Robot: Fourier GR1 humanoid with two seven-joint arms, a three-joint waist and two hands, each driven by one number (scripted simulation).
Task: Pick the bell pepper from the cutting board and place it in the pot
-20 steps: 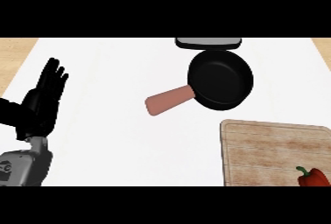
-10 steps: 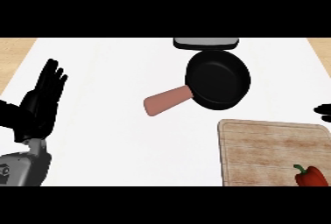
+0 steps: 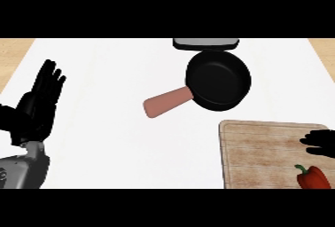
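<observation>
Bell pepper (image 3: pixel 313 177): red with a green stem, lying at the near right corner of the cutting board, cut by the view's lower edge; not held by anything.

Cutting board (image 3: pixel 262 150): pale wood, near right on the counter, bare apart from the bell pepper; likely the pick-up station, set within the right arm's reach.

Right robot hand (image 3: pixel 321 142): only dark fingertips showing at the right edge, over the cutting board's far right part, just beyond the bell pepper and apart from it; cannot tell whether fingers are spread or curled; judged to be approaching for the pick.

Left robot hand (image 3: pixel 40 102): at the left edge, fingers straight and apart, pointing up, holding nothing; resting, well apart from everything the task concerns.

Counter (image 3: pixel 104 146): white, wide, carrying the cutting board and the pot.

Pot (image 3: pixel 219 80): black, round and shallow, further off than the cutting board and slightly left of it; interior shows nothing inside, so ready to receive.

Pot handle (image 3: pixel 167 102): reddish-brown, pointing near and left, away from the cutting board; not across the likely path from bell pepper to pot.

Grey object (image 3: pixel 205 43): at the far edge, just behind the pot, touching or overlapping its rim in view; beyond the target, probably no obstacle.

Step in hand: reach and grasp not yet done.
</observation>
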